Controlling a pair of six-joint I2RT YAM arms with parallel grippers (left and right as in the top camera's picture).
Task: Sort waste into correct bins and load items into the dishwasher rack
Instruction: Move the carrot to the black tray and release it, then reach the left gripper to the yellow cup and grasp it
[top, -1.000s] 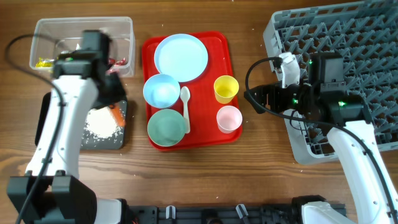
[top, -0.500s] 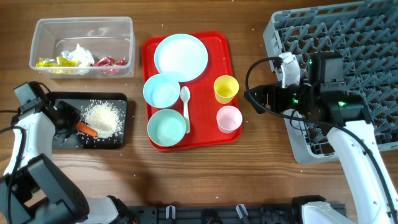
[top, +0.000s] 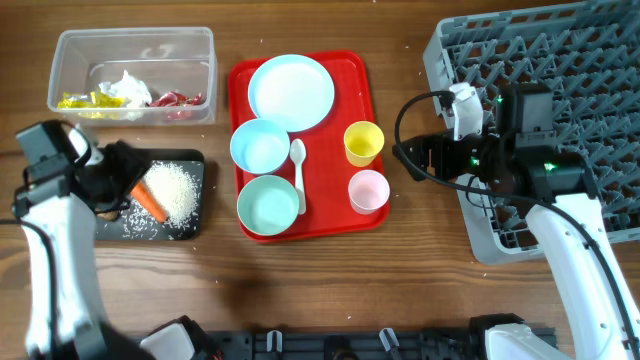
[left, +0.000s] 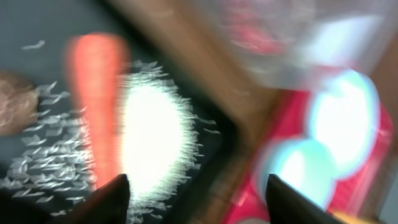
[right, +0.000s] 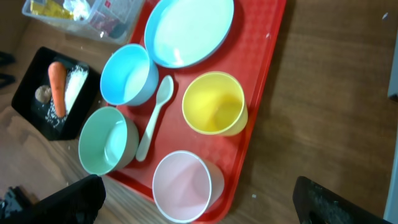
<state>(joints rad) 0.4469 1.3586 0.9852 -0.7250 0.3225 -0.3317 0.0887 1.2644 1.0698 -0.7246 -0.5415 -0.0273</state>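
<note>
A brown wooden tabletop carries everything. At the far left, the left gripper hangs over the left edge of a shallow black rectangular tray. The left wrist view is blurred, but it shows the jaws spread apart with nothing between them. On this tray lie a small brown round lump, an orange carrot and, just beside the carrot on its right, a heap of loose white rice. Behind the black tray stands a clear plastic rectangular tub. Inside it are a yellow crinkled wrapper, a crumpled white tissue and a red crinkled wrapper.

In the middle lies a flat red plastic tray. At its far end it holds a pale blue round plate. On its left side are a pale blue bowl and a pale green bowl, with a white plastic spoon just beside them. On its right side, a yellow cup and a pink cup stand upright, close together but apart.

Further right, the right gripper hovers between the red tray and the large grey plastic lattice rack. It points toward the cups, and its jaws are spread wide and hold nothing. The right arm reaches over the front left corner of the rack.
</note>
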